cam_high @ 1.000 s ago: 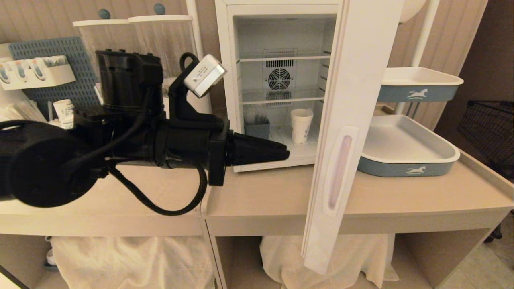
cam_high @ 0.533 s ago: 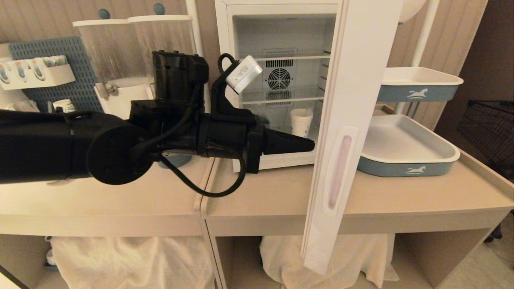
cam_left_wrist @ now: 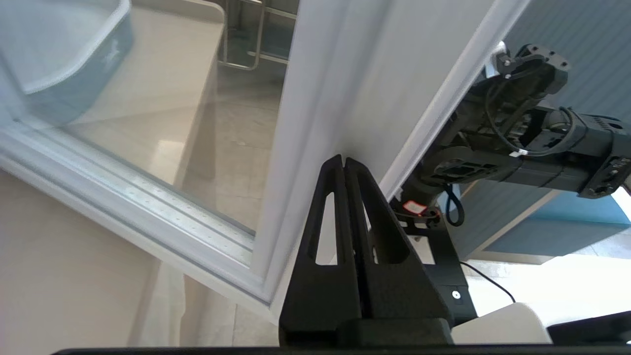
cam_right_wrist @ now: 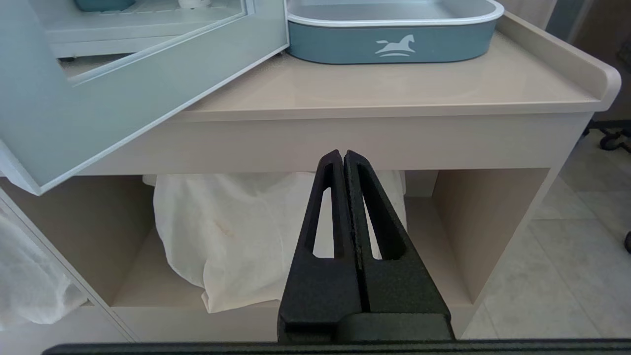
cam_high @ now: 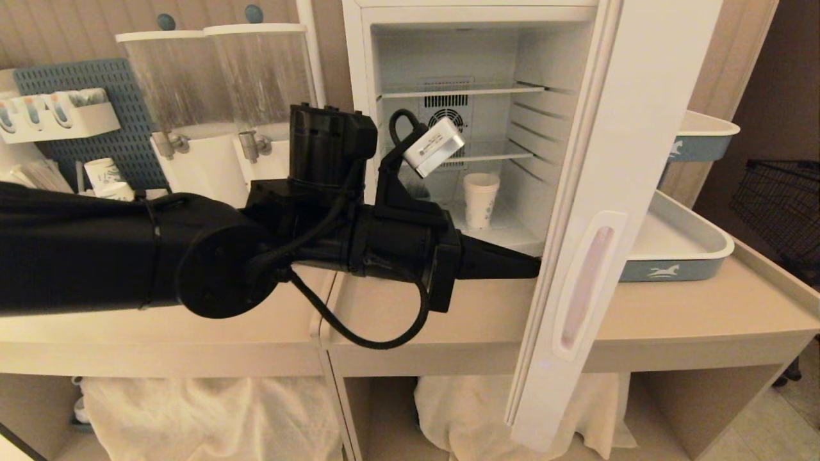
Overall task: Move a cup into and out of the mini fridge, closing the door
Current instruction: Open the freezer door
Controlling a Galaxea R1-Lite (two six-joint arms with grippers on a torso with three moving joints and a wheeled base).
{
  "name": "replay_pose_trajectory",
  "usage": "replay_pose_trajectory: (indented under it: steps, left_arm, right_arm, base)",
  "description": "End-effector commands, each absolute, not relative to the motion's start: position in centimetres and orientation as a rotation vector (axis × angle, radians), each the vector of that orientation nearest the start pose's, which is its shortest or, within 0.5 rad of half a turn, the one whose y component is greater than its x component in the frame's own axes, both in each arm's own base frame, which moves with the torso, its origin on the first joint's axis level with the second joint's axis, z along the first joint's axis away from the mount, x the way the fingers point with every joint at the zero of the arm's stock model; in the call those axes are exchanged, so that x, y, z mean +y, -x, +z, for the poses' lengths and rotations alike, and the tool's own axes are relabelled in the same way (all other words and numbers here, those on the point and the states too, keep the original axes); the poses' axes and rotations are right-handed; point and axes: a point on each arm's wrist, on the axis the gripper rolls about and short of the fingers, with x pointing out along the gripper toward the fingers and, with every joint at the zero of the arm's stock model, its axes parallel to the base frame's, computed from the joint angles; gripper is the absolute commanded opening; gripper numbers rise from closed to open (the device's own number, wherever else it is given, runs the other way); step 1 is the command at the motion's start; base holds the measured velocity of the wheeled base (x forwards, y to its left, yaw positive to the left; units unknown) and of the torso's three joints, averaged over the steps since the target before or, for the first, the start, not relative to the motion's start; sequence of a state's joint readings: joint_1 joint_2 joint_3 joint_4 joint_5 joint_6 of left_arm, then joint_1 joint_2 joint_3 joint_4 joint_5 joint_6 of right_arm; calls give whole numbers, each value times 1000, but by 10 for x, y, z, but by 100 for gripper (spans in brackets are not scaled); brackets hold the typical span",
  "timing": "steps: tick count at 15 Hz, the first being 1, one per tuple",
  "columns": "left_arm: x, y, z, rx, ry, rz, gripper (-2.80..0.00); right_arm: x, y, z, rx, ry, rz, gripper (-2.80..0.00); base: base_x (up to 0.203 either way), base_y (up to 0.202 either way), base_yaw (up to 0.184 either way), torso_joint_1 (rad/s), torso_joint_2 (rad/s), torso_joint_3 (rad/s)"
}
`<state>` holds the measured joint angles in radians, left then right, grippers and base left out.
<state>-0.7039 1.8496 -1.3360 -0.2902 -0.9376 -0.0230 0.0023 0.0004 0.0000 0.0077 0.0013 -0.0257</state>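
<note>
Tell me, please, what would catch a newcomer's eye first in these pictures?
The black left hand reaches across mid-frame, shut, its tip against the inner face of the door, which stands wide open. Behind it, the cup stands on the floor of the mini fridge.

Glossy glass-paned door (cam_left_wrist: 148,123), matt paper cup (cam_high: 480,200), crumpled cloth (cam_right_wrist: 236,236).

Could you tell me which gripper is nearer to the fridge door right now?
Left. The left gripper has its shut fingers at the inner face of the open door, near its handle edge. The right gripper hangs lower, out in front of the counter, apart from the door.
</note>
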Motion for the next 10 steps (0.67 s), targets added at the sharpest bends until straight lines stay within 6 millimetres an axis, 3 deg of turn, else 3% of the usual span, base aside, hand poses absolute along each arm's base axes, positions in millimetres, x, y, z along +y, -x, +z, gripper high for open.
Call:
replay_pose_trajectory:
  steps: [1,10]
  left_arm:
    - [-254,-255,252,257,44,-1662,-280]
    - [-301,-212,252,296,50,-1732,-280]
  right_arm:
    - [0,23,75,8,26,5,-280]
    - [0,23,75,8,26,5,-280]
  base:
    - [0,0,0,0,0,0]
    - [0,0,0,0,0,0]
